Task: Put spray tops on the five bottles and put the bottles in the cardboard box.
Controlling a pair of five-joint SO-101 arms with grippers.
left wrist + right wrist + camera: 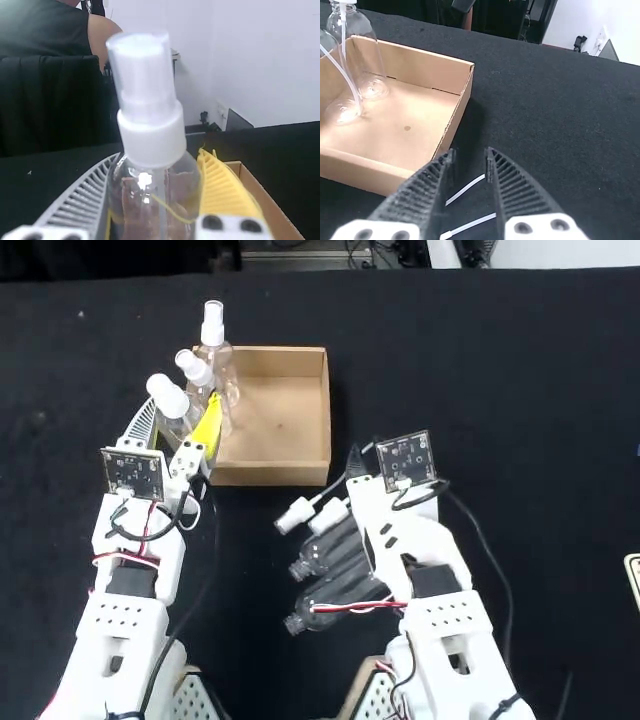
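Note:
My left gripper (176, 426) is shut on a clear bottle (150, 200) that carries a white spray top (166, 393), held upright between the grey and yellow fingers at the left wall of the cardboard box (285, 430). Two more topped bottles (218, 352) stand in the box's far left corner (357, 47). My right gripper (470, 157) hovers just to the right of the box, fingers slightly open, nothing between them. Beneath the right arm, uncapped bottles (322, 552) lie on their sides beside two loose spray tops (297, 516). Thin white dip tubes (465, 190) lie under the right fingers.
A black cloth (500, 370) covers the table, with free room right of the box and behind it. A pale object (632, 575) pokes in at the right edge. Most of the box floor (415, 127) is bare.

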